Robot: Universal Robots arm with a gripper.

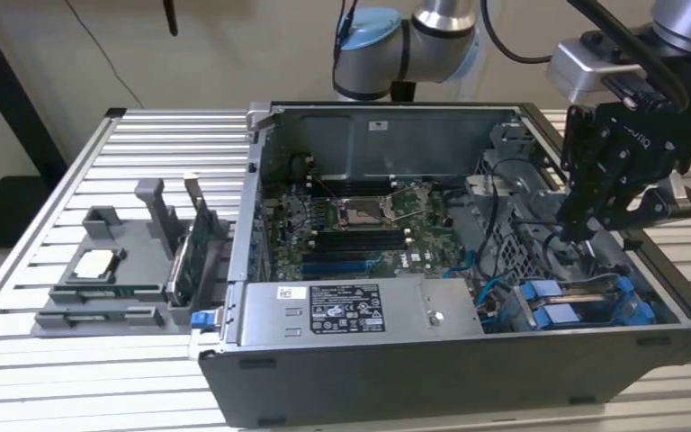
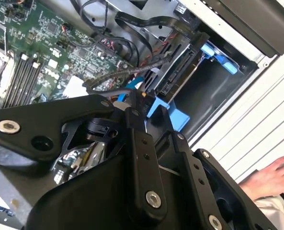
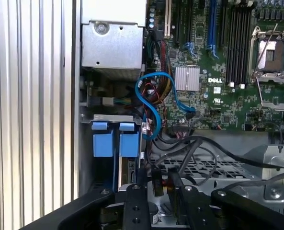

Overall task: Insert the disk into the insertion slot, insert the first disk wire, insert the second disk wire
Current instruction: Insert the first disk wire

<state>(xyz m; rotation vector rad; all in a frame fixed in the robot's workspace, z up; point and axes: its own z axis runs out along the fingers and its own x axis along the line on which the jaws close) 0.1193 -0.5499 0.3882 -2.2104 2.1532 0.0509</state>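
Observation:
The disk sits inside the insertion slot of the drive cage, its blue carrier at the case's near corner on the exterior view's right. The carrier's blue tabs face the case wall. My gripper reaches down into the case just behind the cage. In both wrist views the fingers are closed on a small black wire connector whose dark cable trails off toward the motherboard. The gripper hovers close to the disk's rear edge. Whether the connector touches the disk is hidden by the fingers.
A grey power-supply box lies along the case's front. A blue cable loops beside the motherboard, with black cables over the cage. A grey parts holder stands on the slatted table. A person's hand rests outside the case.

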